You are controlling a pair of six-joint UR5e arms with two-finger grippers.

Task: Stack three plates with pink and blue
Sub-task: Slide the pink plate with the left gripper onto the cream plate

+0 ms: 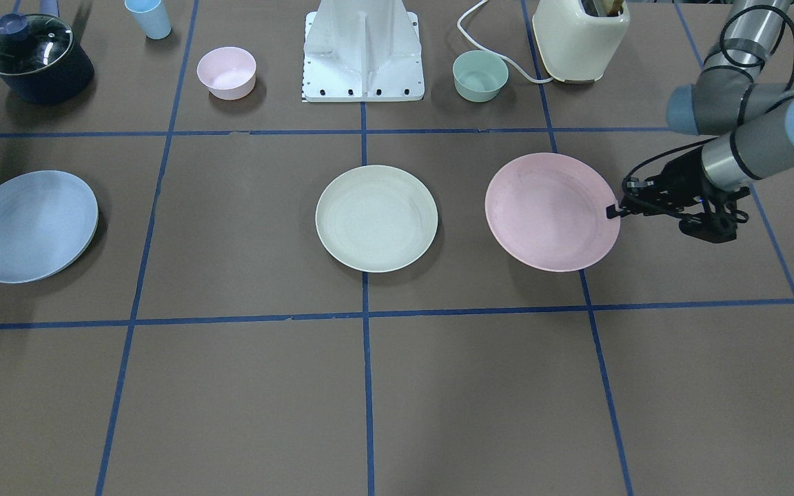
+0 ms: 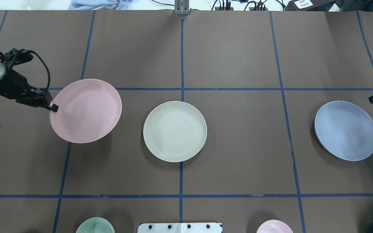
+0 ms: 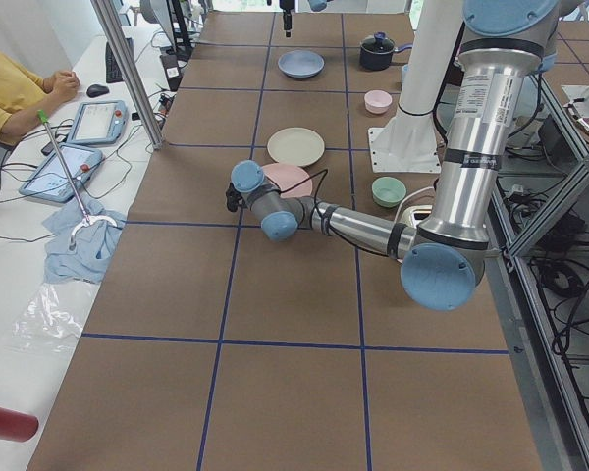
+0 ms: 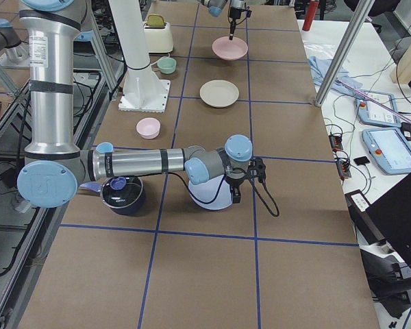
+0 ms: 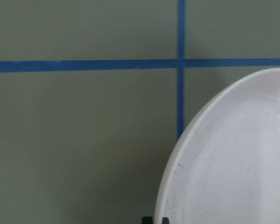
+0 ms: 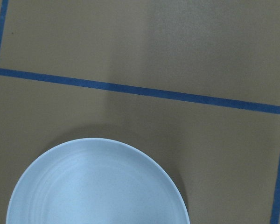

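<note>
The pale pink plate point(image 1: 550, 210) is at my left side, tilted and a little off the table. My left gripper point(image 1: 614, 210) is shut on its outer rim, and the overhead view point(image 2: 53, 106) shows the same. The cream-white plate point(image 2: 175, 136) lies flat at the table's middle. The light blue plate point(image 2: 346, 130) is at my right side and lies flat on the table. My right gripper point(image 4: 233, 194) is at that plate's edge. Its fingers show in no close view, but it grips nothing. The right wrist view shows only the blue plate point(image 6: 98, 186).
Along the robot's side stand a dark pot with a glass lid point(image 1: 35, 58), a light blue cup point(image 1: 149, 17), a small pink bowl point(image 1: 226, 72), the white robot base point(image 1: 364, 55), a small green bowl point(image 1: 480, 76) and a cream toaster point(image 1: 579, 38).
</note>
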